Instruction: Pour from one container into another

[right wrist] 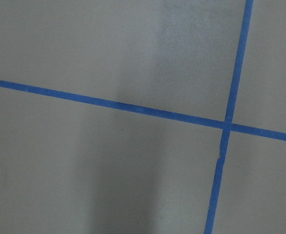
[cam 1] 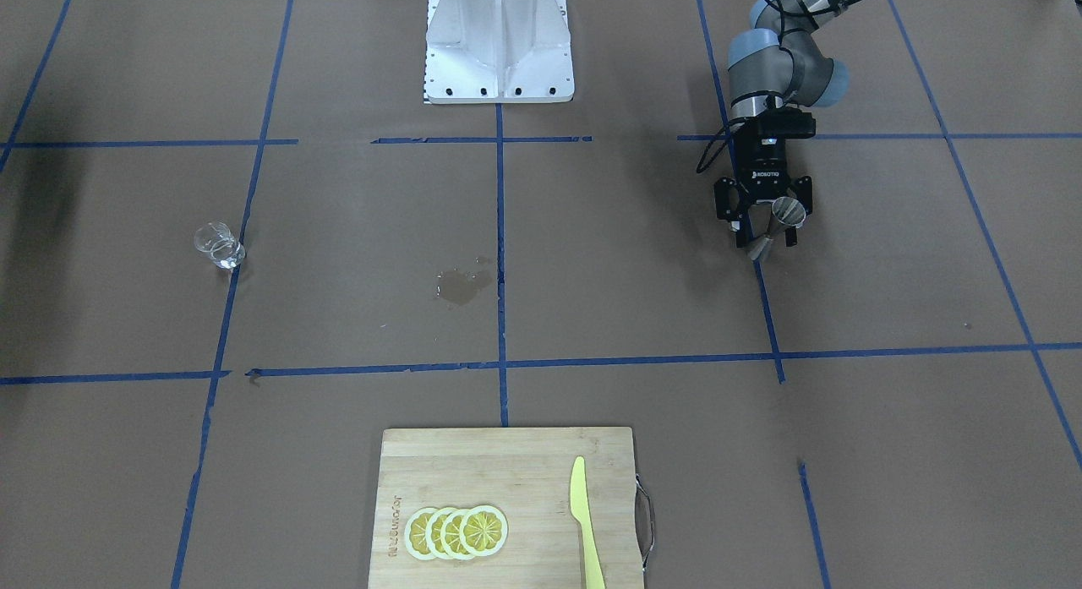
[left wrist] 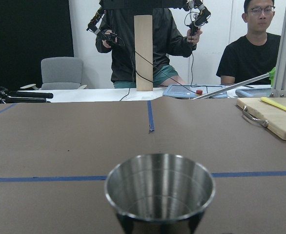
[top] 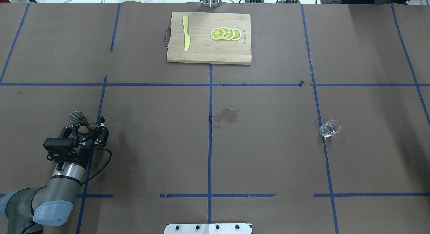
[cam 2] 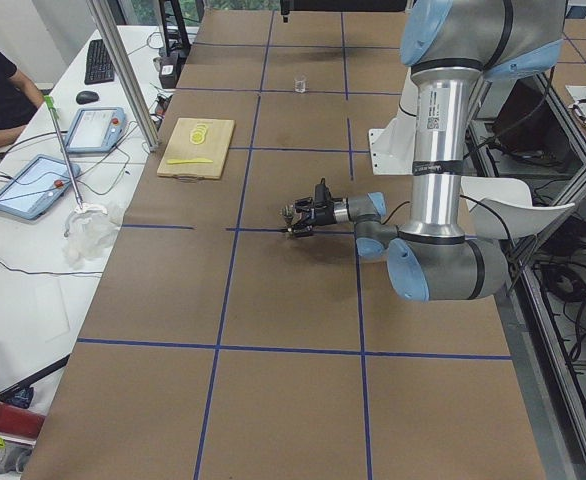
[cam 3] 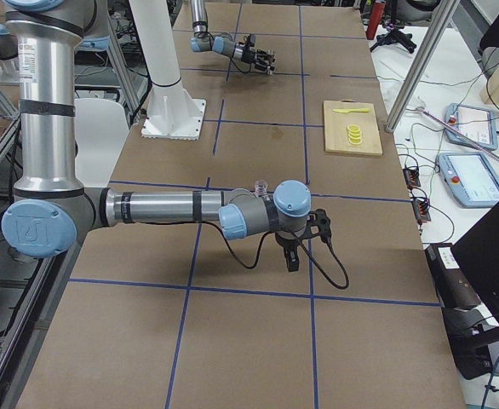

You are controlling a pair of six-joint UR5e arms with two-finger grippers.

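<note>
Left end effector [top: 85,125] is out level and low on the left side, jaws still wide open on either side of the small grey steel hourglass-shaped jigger [top: 77,118]. The jigger is upright, not yet gripped, open cone up, and the left wrist view looks straight at the shiny rim. Whether the jigger's foot touches the surface, I cannot tell.

Right end effector [cam 3: 291,260] points down at the right end, seen only from the side. It is wide open. Its own camera shows just brown paper and crossing tape.

Now the big brown paper-covered table [top: 268,153], cut into squares by blue tape lines [top: 210,143]. At the far edge, centre, lies the pale wooden cutting board [top: 208,54]. A yellow-green plastic knife [top: 185,37] lies on the board's left part. A row of overlapping yellow lemon slices [top: 225,34] lies on its right part.

Mid-table, just right of the centre tape line, there is a dark wet stain [top: 227,115] on the paper.

And over on the right, the small clear rounded glass cup [top: 329,128] stands upright and alone. Its base is at a blue tape line, well apart from the jigger.
</note>
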